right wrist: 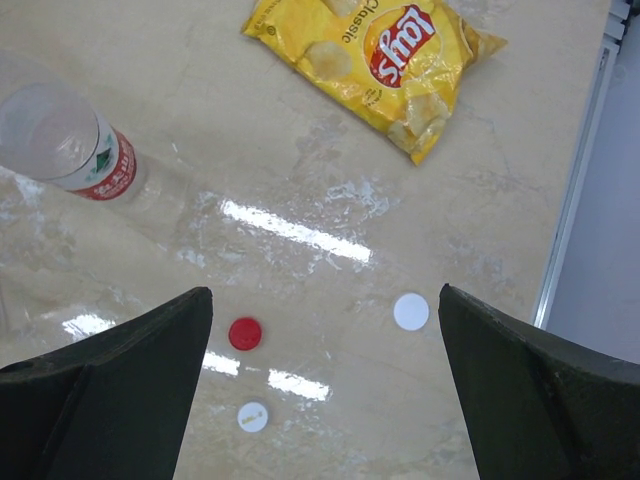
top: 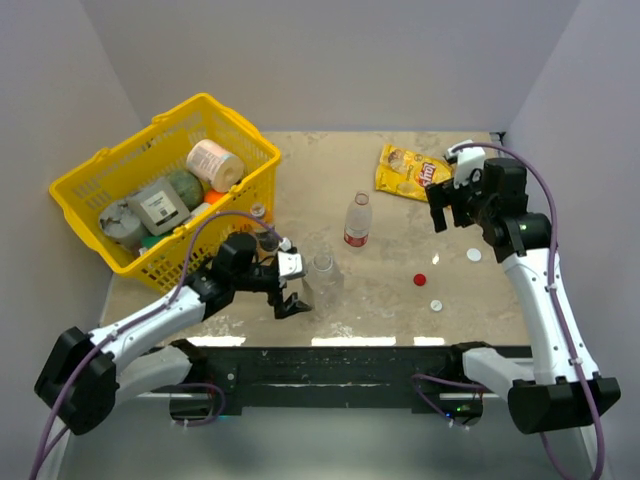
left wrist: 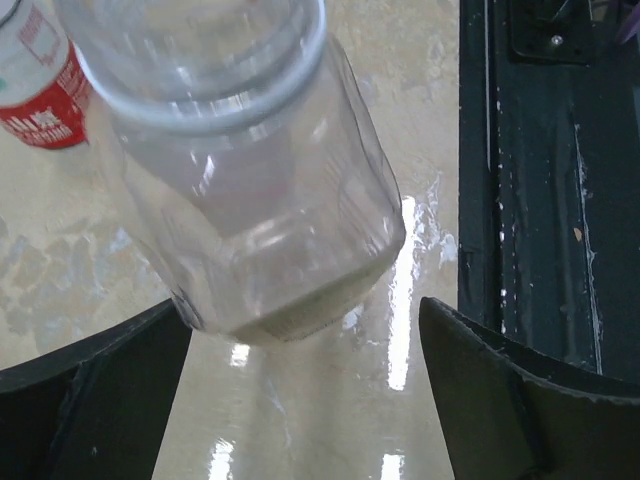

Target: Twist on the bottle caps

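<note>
Status: zero caps on, as far as I can see. All three are loose on the table, right of centre in the top view: red cap (right wrist: 245, 333), one white cap (right wrist: 253, 416) just below it, other white cap (right wrist: 410, 311) off to the right, nearer the chip bag (right wrist: 375, 55).

Left gripper (left wrist: 305, 303): fingers spread wide either side of the clear wide-mouth bottle (top: 322, 280), lower centre of the top view. Not clamped; mouth is open, no cap.

Right gripper (right wrist: 325, 291): fingers wide apart, nothing between them, hanging above the caps, not touching any.

Red-label bottle (top: 358, 220) stands mid-table, well apart from both grippers, and looks uncapped. There may be a third small bottle (top: 261, 213) beside the yellow basket (top: 100, 165); too small to tell if it has a cap.

Left to do, my read: everything. Hold a bottle, pick a matching cap, seat it, twist, then repeat. I can't judge which cap fits which neck.
</note>
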Robot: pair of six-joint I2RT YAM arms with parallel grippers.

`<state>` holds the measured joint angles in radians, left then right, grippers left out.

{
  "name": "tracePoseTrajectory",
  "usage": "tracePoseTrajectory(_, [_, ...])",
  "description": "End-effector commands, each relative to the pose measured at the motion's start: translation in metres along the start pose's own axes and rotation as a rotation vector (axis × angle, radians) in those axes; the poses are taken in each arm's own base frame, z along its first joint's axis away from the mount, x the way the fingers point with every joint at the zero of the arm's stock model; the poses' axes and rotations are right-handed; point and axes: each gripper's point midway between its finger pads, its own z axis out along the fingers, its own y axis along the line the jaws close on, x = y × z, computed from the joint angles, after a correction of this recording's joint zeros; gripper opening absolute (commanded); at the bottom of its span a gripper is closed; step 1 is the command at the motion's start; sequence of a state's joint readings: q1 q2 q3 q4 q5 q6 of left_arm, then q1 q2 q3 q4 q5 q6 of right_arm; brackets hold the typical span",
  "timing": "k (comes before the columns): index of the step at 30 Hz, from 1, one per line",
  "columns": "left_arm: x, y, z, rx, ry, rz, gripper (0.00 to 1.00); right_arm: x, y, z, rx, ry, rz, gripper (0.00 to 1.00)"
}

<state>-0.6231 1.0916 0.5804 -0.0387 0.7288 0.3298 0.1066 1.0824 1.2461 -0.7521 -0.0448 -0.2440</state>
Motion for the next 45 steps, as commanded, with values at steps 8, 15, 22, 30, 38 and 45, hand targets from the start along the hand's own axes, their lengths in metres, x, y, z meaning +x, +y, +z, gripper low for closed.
tracePoseTrajectory(8, [0.027,0.015,-0.001,-0.344,-0.248,-0.059,1.0,0.008,0.005,-0.004,-0.055,0.048,-0.102,0.99])
tracePoseTrajectory(15, [0.021,0.04,0.015,-0.545,-0.343,-0.102,1.0,0.005,0.001,0.001,-0.041,0.076,-0.104,0.99])
tracePoseTrajectory(22, [0.007,0.001,0.031,-0.385,-0.429,-0.069,1.0,0.032,0.002,-0.005,-0.042,0.134,-0.144,0.99])
tracePoseTrajectory(30, [0.006,0.001,0.036,-0.392,-0.45,-0.07,1.0,0.038,0.009,0.0,-0.087,0.162,-0.155,0.99])
tracePoseTrajectory(38, [-0.002,0.011,0.049,-0.488,-0.489,-0.139,1.0,0.043,0.011,0.004,-0.099,0.186,-0.145,0.99])
tracePoseTrajectory(45, [0.008,0.041,0.046,-0.69,-0.462,-0.227,1.0,0.049,0.013,0.005,-0.103,0.198,-0.128,0.99])
